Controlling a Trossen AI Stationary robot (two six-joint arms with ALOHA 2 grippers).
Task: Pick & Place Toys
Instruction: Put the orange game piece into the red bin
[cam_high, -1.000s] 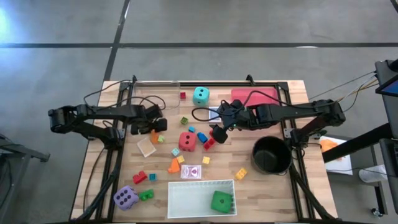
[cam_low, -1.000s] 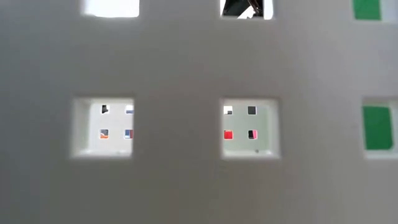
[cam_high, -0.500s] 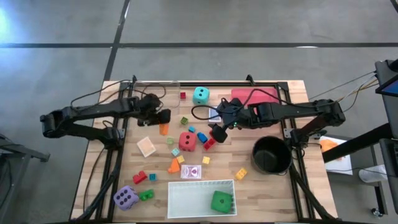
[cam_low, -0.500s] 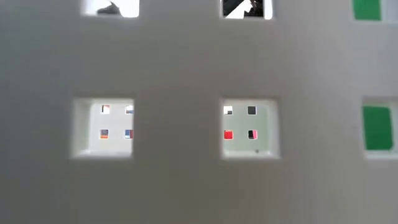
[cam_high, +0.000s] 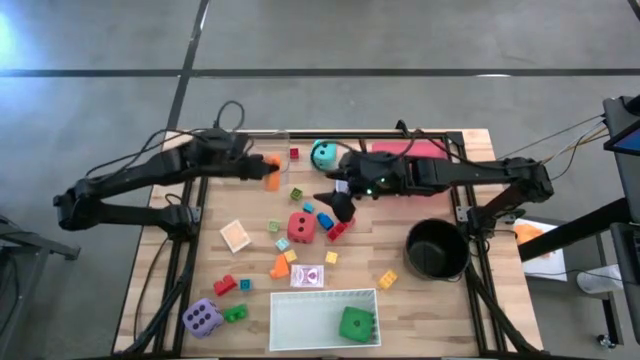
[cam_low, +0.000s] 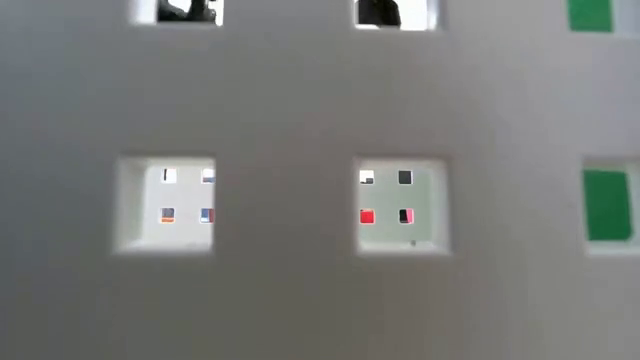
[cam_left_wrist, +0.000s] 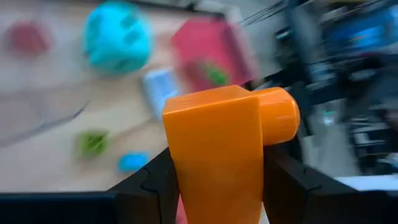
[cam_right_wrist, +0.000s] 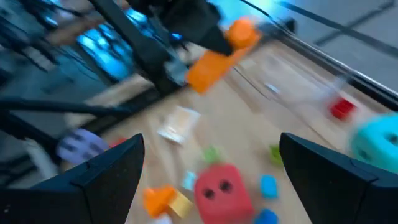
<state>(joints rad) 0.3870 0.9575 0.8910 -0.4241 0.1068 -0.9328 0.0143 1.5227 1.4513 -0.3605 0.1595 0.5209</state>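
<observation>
— Near the table's far left edge, by the clear tray (cam_high: 250, 150): left gripper (cam_high: 262, 166) clamped on an orange block (cam_high: 270, 170), carried above the wood. Seen close from the left wrist, block (cam_left_wrist: 221, 146) pinched by its flat sides between the two dark fingers (cam_left_wrist: 152, 186), round stud sticking out to one side.

— Handling?

— Probably light, rigid plastic, smooth and a bit slick; no give under the pads. Best taken across the flat parallel faces, as now, never on the stud. Soft dice likely different: squashy, needing wide jaws across two opposite faces.

— And the right side?

— Right gripper (cam_high: 333, 200) hanging over the middle of the table, jaws spread wide, holding nothing, just above the red die (cam_high: 300, 227) and near the teal die (cam_high: 322, 153).

— Anything one camera gives that another misses?

— From above: whole layout, with green die (cam_high: 356, 324) already in the white tray (cam_high: 285, 310), purple die (cam_high: 202, 318) at the near left corner. From table height: almost nothing, blocked by a white perforated wall (cam_low: 300, 280). From the right wrist: blurred, yet catching the other arm's orange block (cam_right_wrist: 211, 65) and the red die (cam_right_wrist: 224, 186) below.
</observation>
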